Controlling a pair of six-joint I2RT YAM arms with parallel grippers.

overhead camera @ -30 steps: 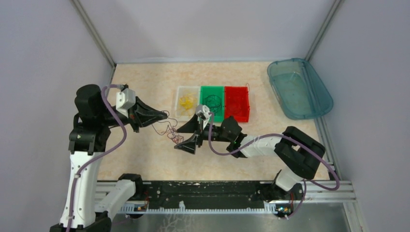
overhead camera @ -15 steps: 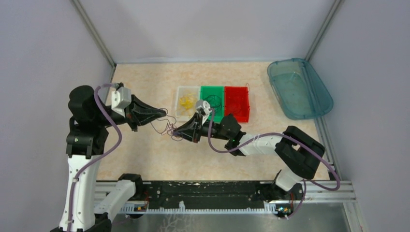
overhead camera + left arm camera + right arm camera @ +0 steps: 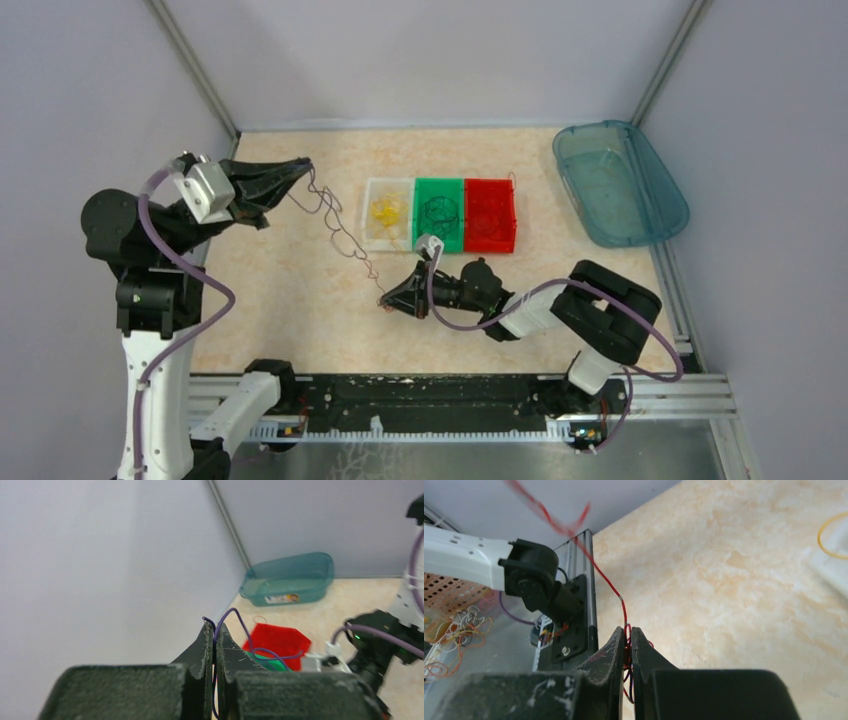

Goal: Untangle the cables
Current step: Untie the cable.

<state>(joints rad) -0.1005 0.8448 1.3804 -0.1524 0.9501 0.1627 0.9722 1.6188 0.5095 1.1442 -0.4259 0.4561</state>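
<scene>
A thin strand of tangled red and dark purple cables (image 3: 340, 235) runs slack and wavy across the table between my two grippers. My left gripper (image 3: 305, 163) is raised at the back left, shut on a purple wire (image 3: 241, 621) that pokes out past its tips (image 3: 214, 627). My right gripper (image 3: 383, 303) sits low near the table's middle front. It is shut on a small knot of red and purple wire, and a red wire (image 3: 609, 587) leads up and away from its tips (image 3: 628, 630).
Three small bins stand in a row at the back centre: clear (image 3: 368, 212) with yellow wires, green (image 3: 440, 181) with dark wires, red (image 3: 490, 245). A teal tub (image 3: 620, 190) sits at the back right. The metal rail (image 3: 440, 395) runs along the near edge.
My right gripper has shut on the tangle and sunk lower toward the table. The left gripper has swung up and to the back left, drawing the cables out between them.
</scene>
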